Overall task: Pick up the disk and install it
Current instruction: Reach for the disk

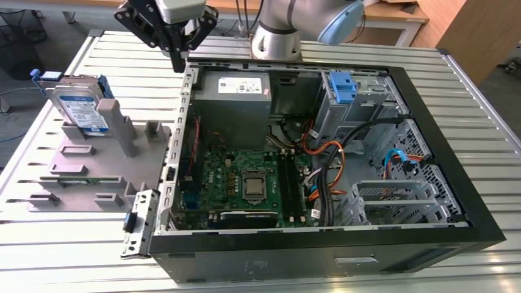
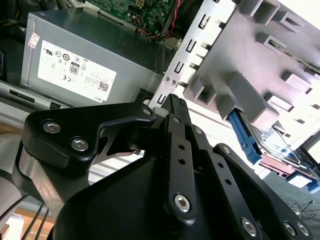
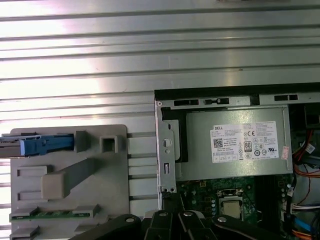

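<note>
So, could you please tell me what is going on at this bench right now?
A robot arm is set to pick up the disk and install it in the open computer case. The disk stands upright in the grey fixture on the exterior view's left, untouched. The gripper hangs shut and empty close to the case's back corner, on the side that faces the fixture.

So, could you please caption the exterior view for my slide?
Gripper hangs beside a corner of the computer case; the disk stands in the grey holder.
</note>
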You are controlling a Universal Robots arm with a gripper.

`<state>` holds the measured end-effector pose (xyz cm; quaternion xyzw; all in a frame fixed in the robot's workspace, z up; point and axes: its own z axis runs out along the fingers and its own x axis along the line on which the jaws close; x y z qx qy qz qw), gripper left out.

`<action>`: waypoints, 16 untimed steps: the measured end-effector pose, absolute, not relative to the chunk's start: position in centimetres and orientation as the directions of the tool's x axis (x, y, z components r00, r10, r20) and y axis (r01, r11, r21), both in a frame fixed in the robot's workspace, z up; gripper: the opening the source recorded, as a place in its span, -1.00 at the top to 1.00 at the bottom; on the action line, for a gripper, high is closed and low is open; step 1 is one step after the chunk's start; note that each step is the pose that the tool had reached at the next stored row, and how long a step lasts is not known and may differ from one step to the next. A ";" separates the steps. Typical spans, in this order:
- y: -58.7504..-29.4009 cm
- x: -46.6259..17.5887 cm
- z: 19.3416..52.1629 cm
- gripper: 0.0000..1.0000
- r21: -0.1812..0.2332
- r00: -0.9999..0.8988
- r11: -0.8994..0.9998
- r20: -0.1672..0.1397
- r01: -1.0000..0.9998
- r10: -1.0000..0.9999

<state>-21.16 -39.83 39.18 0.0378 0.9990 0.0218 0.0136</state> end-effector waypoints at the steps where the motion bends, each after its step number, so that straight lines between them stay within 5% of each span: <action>1: -39.8 -21.2 39.2 0.79 0.044 -0.997 0.996 -0.025 0.075 0.076; 16: -39.8 -21.5 39.2 0.79 0.044 -0.997 0.996 -0.025 0.075 0.076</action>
